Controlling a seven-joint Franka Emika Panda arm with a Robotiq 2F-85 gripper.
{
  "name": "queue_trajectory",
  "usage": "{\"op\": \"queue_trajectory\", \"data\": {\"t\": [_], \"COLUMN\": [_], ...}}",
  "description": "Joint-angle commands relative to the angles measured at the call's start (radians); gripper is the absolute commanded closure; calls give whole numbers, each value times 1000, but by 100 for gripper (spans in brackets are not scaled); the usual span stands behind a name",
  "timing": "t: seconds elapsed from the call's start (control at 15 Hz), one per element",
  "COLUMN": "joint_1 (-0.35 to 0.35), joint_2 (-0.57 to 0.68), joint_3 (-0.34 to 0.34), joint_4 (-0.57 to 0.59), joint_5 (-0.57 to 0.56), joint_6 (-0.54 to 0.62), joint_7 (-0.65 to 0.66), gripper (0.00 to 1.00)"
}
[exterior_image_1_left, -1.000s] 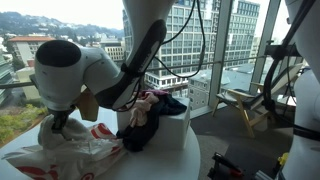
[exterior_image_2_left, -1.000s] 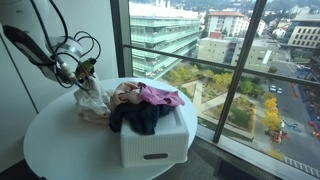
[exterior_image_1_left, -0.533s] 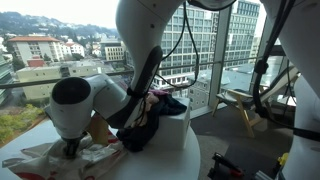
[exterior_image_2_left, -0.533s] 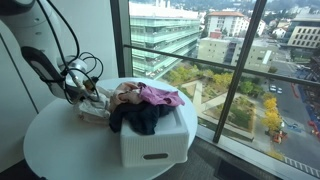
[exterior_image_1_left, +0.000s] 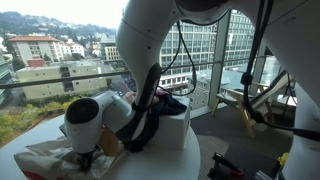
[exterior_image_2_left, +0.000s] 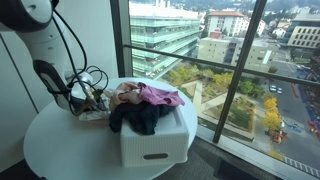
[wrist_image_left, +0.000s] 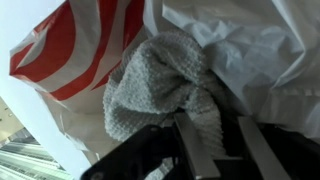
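low over the round white table (exterior_image_2_left: 60, 150) with the pincer (exterior_image_2_left: 88, 104), tip down into a crumpled white plastic bag (exterior_image_2_left: 97, 113) with red stripes. in the wrist view, right at the fingertips and reaching in between them, a bunched grey-white knit cloth (wrist_image_left: 155, 85). touches at least one of the fingers (wrist_image_left: 195, 150). cannot tell whether the jaws clamp the cloth or merely stand around it; looks like a narrow gap between them. around and beyond the cloth, folds of the bag: red-striped part ahead and off to one side of the pincer, plain white part to the opposite side. directly under the pincer, bag first, then table. near the pincer in both exterior views, a white laundry basket (exterior_image_2_left: 155, 150) on that table, apart from the fingers. heaped on top of it, a pink garment (exterior_image_2_left: 158, 96) on top and a dark garment (exterior_image_2_left: 140, 120) drooping over the edge on the pincer's side.
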Motion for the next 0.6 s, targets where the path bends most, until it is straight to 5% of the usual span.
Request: {"op": "queue_trajectory", "data": {"t": [0.0, 0.4, 0.53], "joint_1": [-48, -105, -104], "joint_2": [-71, -222, -284], "joint_3": [45, 97, 88], "joint_4": [-57, -77, -70], "joint_5": [189, 398, 422], "joint_6": [-15, -101, -186], "joint_7": [-157, -332, -367], "gripper": [46, 0, 0]}}
